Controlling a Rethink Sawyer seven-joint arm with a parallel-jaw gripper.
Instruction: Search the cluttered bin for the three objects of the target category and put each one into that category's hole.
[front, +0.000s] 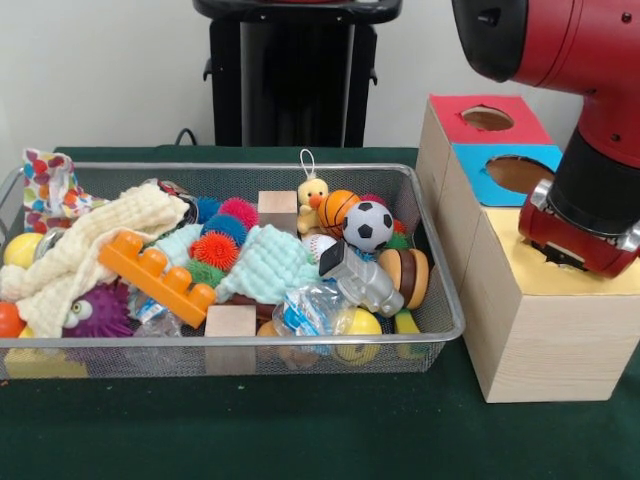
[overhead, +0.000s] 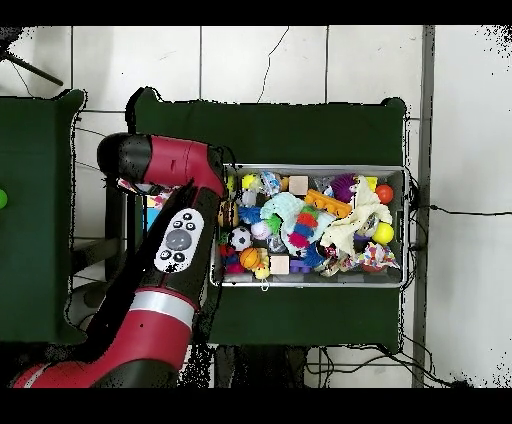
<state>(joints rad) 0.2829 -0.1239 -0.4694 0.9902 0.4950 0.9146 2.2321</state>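
so: 1 bin (front: 440, 300), 3 hole boxes (front: 540, 330); gripper (front: 570, 255) over yellow box, jaw state unclear.

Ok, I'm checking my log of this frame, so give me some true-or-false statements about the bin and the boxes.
1. The arm hangs over the yellow-topped box. True.
2. The soccer ball lies on the table outside the bin. False: it sits inside the wire bin.
3. The orange building block lies in the bin. True.
4. The red-topped box has no hole. False: a round hole shows in its top.
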